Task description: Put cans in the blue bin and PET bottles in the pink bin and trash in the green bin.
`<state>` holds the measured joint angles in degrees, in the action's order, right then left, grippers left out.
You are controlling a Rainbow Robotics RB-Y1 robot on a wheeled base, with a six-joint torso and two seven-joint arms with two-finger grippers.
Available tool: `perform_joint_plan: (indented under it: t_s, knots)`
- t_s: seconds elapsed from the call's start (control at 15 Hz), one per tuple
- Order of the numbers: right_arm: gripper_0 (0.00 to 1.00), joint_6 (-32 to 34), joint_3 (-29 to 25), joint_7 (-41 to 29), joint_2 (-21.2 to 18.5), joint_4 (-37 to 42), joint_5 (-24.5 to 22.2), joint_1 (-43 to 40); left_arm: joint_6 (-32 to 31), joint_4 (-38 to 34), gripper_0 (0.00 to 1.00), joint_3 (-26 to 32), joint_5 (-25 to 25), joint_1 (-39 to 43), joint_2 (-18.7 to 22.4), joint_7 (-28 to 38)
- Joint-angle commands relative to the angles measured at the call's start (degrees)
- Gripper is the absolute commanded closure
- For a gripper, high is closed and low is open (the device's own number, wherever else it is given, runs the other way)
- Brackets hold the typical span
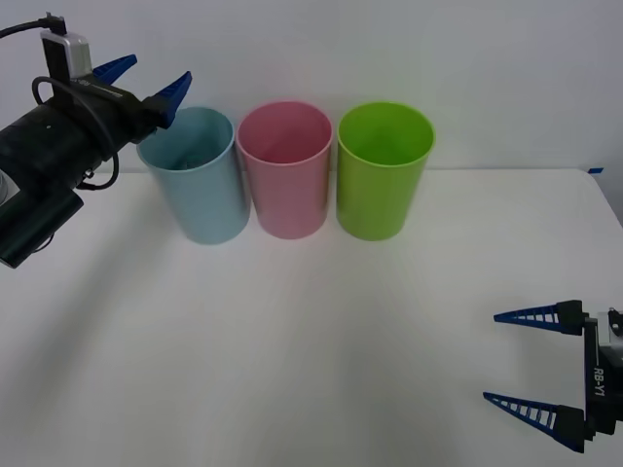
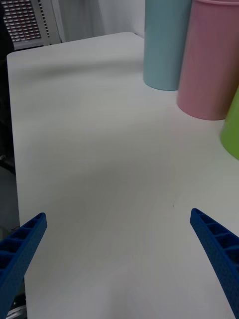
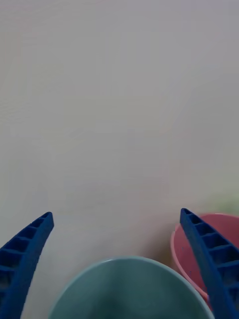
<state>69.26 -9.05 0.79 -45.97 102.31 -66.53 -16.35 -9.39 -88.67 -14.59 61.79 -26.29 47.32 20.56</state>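
White table (image 1: 292, 341): left pincer (image 1: 154, 80) spread above blue bin (image 1: 200, 185); right pincer (image 1: 514, 355) spread, low.

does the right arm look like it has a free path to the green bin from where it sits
Probably yes. The right gripper sits open and low at the table's near right edge, and the bare tabletop lies between it and the green bin. The left gripper hovers open by the blue bin, out of the way.
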Motion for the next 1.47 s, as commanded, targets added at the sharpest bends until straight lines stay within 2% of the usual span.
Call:
perform_joint_plan:
  t_s: [0.07,0.87,1.2,1.47]
  knots:
    - [0.0,0.0,0.0,0.0,0.0,0.0,0.0,0.0,-0.02,-0.01,0.0,-0.26,-0.35,0.01,-0.03,-0.08]
    - [0.0,0.0,0.0,0.0,0.0,0.0,0.0,0.0,-0.1,-0.01,0.0,-0.44,-1.49,0.01,0.06,-0.08]
    - [0.0,0.0,0.0,0.0,0.0,0.0,0.0,0.0,-0.37,-0.1,0.0,-0.53,-3.16,0.19,0.23,-0.17]
    - [0.0,0.0,0.0,0.0,0.0,0.0,0.0,0.0,-1.77,-1.25,0.0,-0.53,-5.8,1.33,1.99,0.01]
